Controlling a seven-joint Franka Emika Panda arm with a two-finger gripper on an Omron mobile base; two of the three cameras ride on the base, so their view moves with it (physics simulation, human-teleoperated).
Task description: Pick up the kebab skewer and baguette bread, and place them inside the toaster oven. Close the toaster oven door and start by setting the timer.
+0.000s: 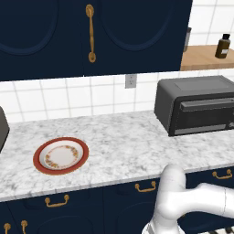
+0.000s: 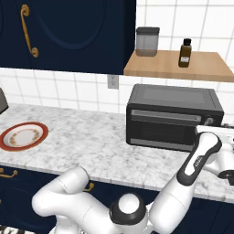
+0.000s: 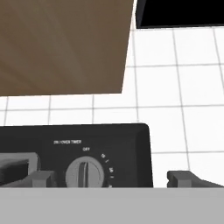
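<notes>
Claw (image 3: 113, 179) spread wide at toaster oven (image 3: 74, 153) dial (door shut)

From behind the arm on its left, we look forward and down over the marble counter (image 1: 119, 137), with the toaster oven (image 1: 196, 105) at three o'clock and a plate (image 1: 61, 155) at eight. From behind on the right, we face the same counter, the toaster oven near centre and the plate at nine o'clock. The hand camera sits close to the oven's front, its timer dial (image 3: 85, 172) at six o'clock, the wooden shelf (image 3: 61, 43) at eleven.
</notes>
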